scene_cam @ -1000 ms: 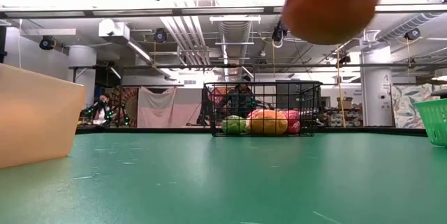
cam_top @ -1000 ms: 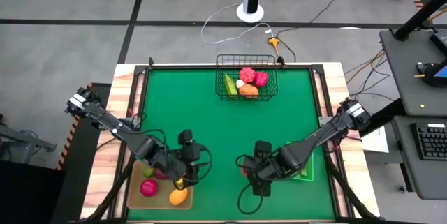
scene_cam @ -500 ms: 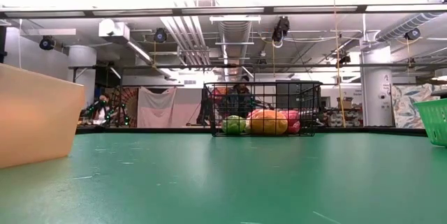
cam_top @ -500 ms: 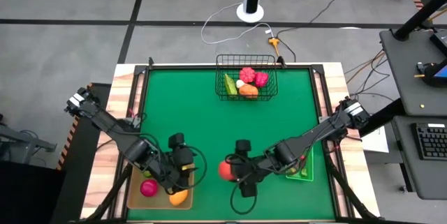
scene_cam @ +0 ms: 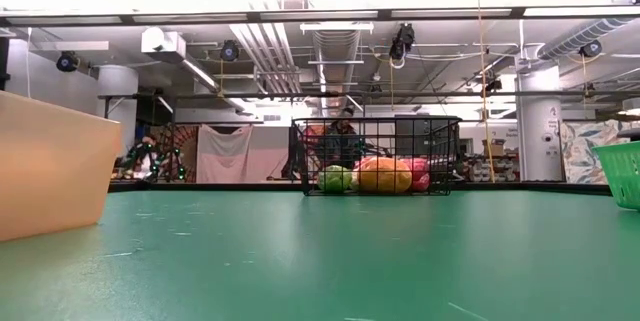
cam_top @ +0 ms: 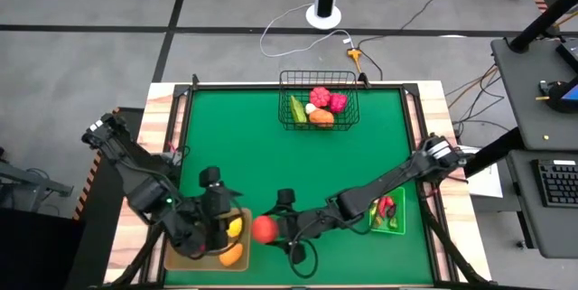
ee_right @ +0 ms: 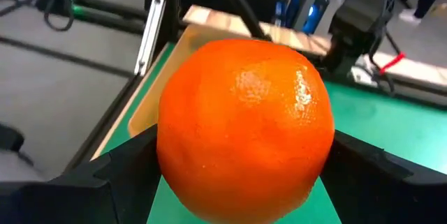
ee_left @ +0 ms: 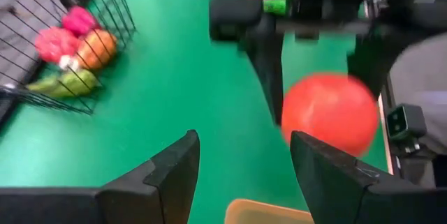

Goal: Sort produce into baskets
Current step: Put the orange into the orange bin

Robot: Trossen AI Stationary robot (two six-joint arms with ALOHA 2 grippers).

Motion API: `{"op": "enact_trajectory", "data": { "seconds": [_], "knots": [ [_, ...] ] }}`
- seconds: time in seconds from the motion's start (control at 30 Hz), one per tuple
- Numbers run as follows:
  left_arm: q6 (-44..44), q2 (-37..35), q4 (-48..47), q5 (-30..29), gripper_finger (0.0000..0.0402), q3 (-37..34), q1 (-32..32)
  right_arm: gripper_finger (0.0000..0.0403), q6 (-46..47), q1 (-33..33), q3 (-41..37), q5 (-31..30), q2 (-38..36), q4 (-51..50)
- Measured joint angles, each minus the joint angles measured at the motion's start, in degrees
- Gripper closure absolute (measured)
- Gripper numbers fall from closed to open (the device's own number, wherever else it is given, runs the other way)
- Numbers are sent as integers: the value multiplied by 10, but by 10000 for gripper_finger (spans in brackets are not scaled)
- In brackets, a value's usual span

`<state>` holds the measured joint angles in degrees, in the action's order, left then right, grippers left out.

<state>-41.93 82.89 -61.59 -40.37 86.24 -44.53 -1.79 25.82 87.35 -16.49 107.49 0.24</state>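
Observation:
An orange toy fruit (cam_top: 264, 229) hangs above the green table near its front, with my right gripper (cam_top: 268, 229) shut on it. It fills the right wrist view (ee_right: 244, 130). Just left of it, my left gripper (cam_top: 219, 224) stands open and holds nothing, raised over the tan tray (cam_top: 179, 261). The tray holds a yellow piece (cam_top: 234, 227) and an orange piece (cam_top: 231, 256). At the far edge, the black wire basket (cam_top: 316, 100) holds several pieces. The green bin (cam_top: 388, 210) sits at the right. My right gripper pinches the orange fruit between its two fingers (ee_right: 105, 175), one on each opposite side (ee_right: 171, 147). The fingers lie nearly level and point toward the table's left. The fruit is lifted clear of the table.
The middle of the green mat (cam_top: 289, 163) lies between the wire basket and the two grippers. The tray's wall (scene_cam: 50, 166) and the bin's rim (scene_cam: 622, 171) flank the low view. Wooden borders and metal rails edge the table.
My right gripper has carried the orange fruit toward the table's left, near the tray, and its wrist has tipped up toward level. The fruit has risen out of the low view. My left gripper has risen and drawn back toward the left, staying open.

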Motion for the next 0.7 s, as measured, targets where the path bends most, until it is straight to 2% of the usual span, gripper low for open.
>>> {"op": "enact_trajectory", "data": {
  "seconds": [0.13, 0.43, 0.7],
  "knots": [
    [0, 0, -25, -19, 196, 23, -18, 78, -8, -8, 0, 0, 29, 80],
    [-42, 2, -30, -53, 196, 13, -47, 78, -13, -31, 2, 3, 108, 250],
    [-74, 8, -31, -58, 196, 10, -67, 78, -19, -45, 43, 4, 171, 258]
  ]
}}
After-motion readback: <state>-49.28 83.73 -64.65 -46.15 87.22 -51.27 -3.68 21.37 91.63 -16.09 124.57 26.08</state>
